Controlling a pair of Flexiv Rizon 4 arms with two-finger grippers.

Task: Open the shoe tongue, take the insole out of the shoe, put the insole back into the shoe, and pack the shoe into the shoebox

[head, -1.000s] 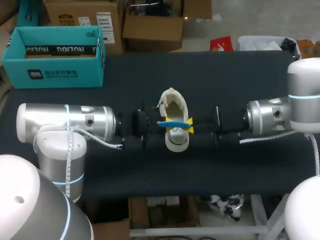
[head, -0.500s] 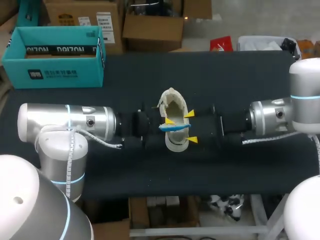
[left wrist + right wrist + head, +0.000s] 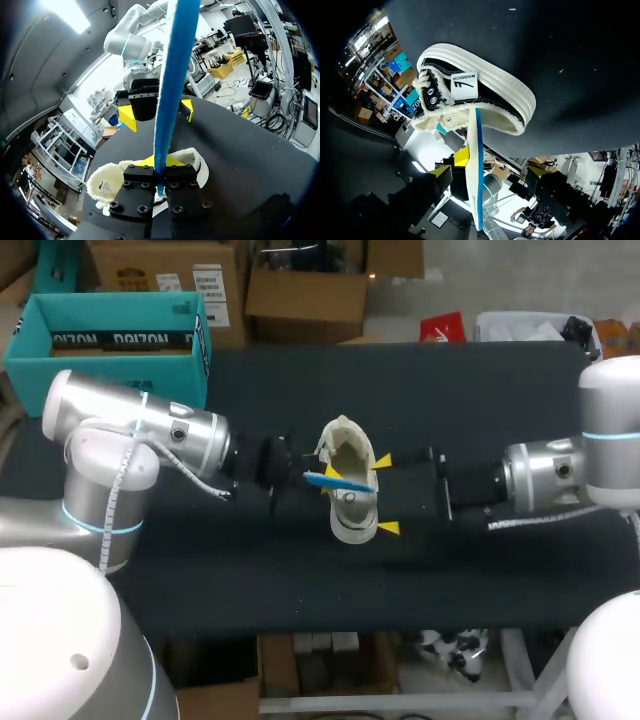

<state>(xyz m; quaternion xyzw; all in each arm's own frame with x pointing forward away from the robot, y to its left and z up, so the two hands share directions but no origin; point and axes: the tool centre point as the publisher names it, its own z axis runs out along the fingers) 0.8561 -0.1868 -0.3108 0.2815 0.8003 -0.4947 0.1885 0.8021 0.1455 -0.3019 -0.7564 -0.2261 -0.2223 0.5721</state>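
Note:
A cream shoe (image 3: 347, 490) lies at the middle of the table, its opening facing up. Above that opening, my left gripper (image 3: 322, 476) is shut on one end of the blue insole (image 3: 335, 481). In the left wrist view the insole (image 3: 172, 75) stands clamped between the fingers of the left gripper (image 3: 159, 175), with the shoe (image 3: 107, 182) below. My right gripper (image 3: 384, 495) stands open just right of the shoe, one yellow tip on each side of the insole's free end, touching nothing. From the right wrist, the insole (image 3: 476, 165) hangs free between that gripper's spread fingers (image 3: 489, 172), beyond the shoe (image 3: 475, 97).
A teal shoebox (image 3: 105, 350) stands open at the table's back left corner. The black tabletop (image 3: 450, 410) is bare around the shoe, in front and to the back right.
My right gripper opened, let go of the insole and drew back to the right. My left arm turned a little, tilting the insole it holds.

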